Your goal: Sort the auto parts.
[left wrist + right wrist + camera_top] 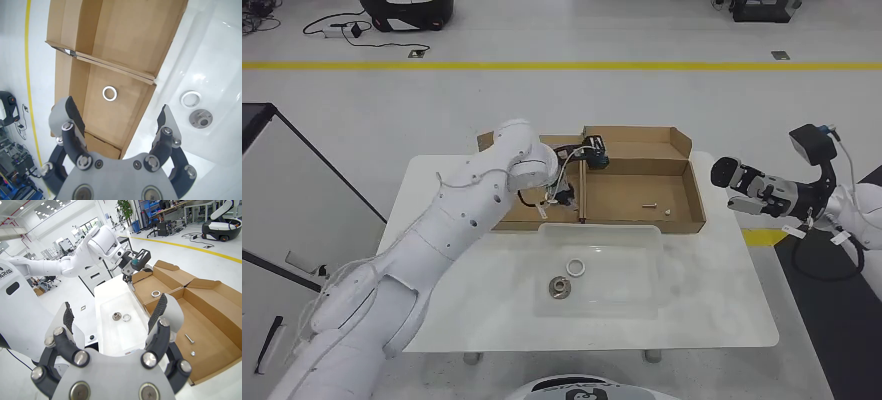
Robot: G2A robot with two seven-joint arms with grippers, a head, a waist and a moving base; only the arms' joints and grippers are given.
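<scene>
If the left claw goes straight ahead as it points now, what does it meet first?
Probably the floor of the cardboard box, just beside the silver ring; depth is unclear.

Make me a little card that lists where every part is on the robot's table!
tray: flanged hub and pale ring, close together
box compartment below left gripper: silver ring
other box compartment: bolt and small round piece
left gripper: open, empty
right gripper: open, empty, off to the box's side
</scene>
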